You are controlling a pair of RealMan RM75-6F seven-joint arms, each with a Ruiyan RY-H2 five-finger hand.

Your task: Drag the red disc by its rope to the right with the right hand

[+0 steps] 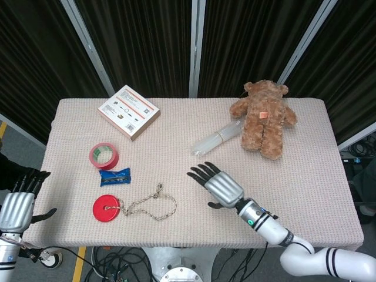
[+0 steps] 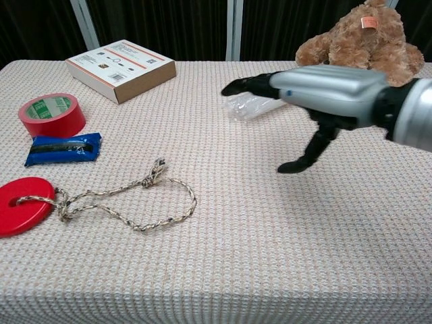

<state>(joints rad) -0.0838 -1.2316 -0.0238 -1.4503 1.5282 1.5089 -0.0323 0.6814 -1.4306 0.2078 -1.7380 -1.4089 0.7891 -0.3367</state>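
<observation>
The red disc lies flat near the table's front left. Its braided rope runs rightward from the disc's hole and ends in a loop. My right hand hovers above the middle of the table, right of the rope loop and apart from it, palm down, fingers stretched out and holding nothing. My left hand hangs off the table's left front corner, fingers apart and empty; it shows only in the head view.
A red tape roll and a blue packet lie behind the disc. A flat box sits at the back left. A clear tube bundle and a brown teddy bear occupy the back right.
</observation>
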